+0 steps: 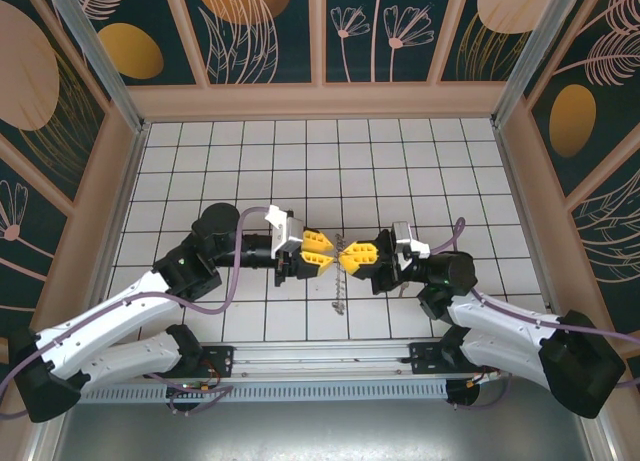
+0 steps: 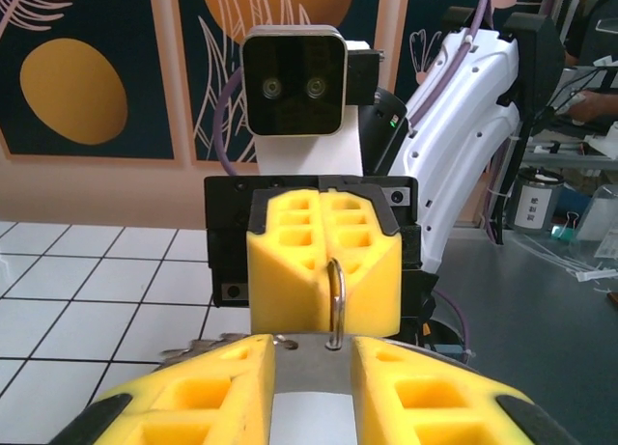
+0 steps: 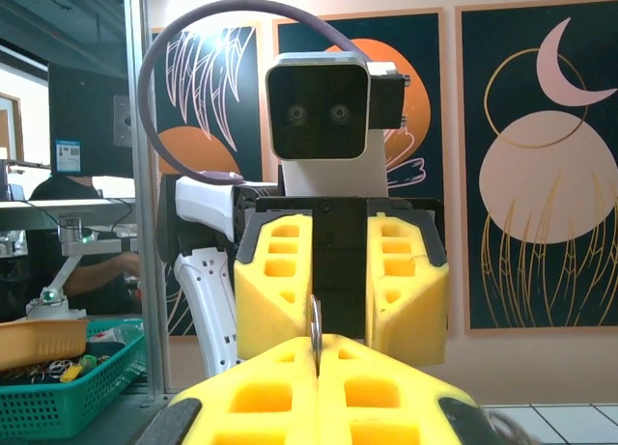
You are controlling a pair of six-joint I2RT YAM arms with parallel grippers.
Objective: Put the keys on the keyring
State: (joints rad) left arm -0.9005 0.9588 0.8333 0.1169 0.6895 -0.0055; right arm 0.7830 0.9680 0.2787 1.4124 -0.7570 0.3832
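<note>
My two grippers meet tip to tip over the middle of the tiled table. The left gripper point(image 1: 325, 253) point(image 2: 314, 368) is part open at a flat grey metal key point(image 2: 314, 368). A thin silvery keyring point(image 2: 335, 291) passes through a hole at the key's far edge. It rises into the yellow fingers point(image 2: 280, 271) of the right gripper. The right gripper point(image 1: 352, 256) point(image 3: 317, 368) is shut on the keyring point(image 3: 315, 324), seen edge-on. A thin coiled metal strand point(image 1: 338, 286) shows just below the meeting point. I cannot tell whether it hangs or lies on the tiles.
The white tiled floor point(image 1: 300, 161) is boxed in by tall walls point(image 1: 130, 151) with printed artwork on the left, right and back. Both arm bases sit on a rail point(image 1: 320, 366) at the near edge. A green basket point(image 3: 68, 387) stands off the table.
</note>
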